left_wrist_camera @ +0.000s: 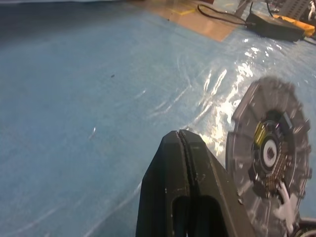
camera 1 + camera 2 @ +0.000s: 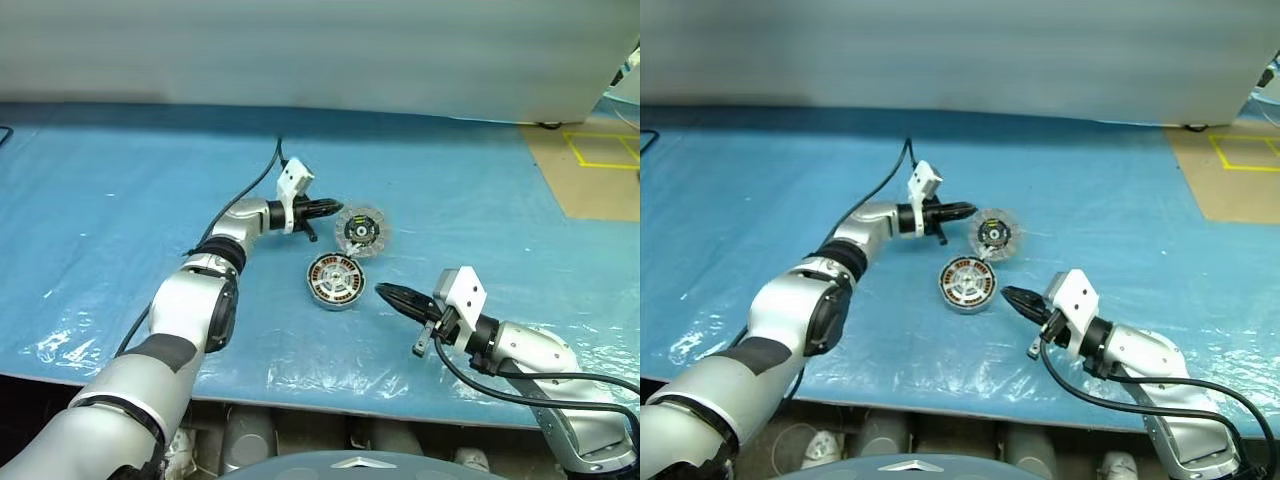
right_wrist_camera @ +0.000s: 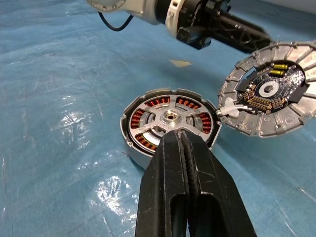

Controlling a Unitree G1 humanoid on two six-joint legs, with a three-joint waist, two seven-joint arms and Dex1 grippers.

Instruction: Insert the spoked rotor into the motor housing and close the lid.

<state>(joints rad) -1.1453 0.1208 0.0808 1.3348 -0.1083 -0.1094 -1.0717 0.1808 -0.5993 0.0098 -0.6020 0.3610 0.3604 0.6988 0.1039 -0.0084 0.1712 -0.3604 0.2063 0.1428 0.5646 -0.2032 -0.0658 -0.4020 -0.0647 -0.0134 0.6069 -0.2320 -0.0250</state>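
From the head views, a blue plastic sheet (image 2: 120, 200) covers the table, and the motor housing (image 2: 335, 279) sits near its middle with the spoked rotor (image 3: 170, 118) already lying in it — silver spokes over the copper windings. The lid (image 2: 360, 231) is just beyond the housing and touching its rim, tipped up with its segmented, dark-centred face showing. The left gripper (image 2: 335, 207) reaches in level, its tip right at the lid's far-left edge, fingers pressed together and holding nothing. The right gripper (image 2: 385, 292) hangs just to the right of the housing, also pinched shut and empty.

In the left wrist view, the closed black fingers (image 1: 170, 182) point past the lid's edge.

In the right wrist view, the closed fingers (image 3: 168, 177) aim at the housing — lid leaning against its rim, left gripper behind it.
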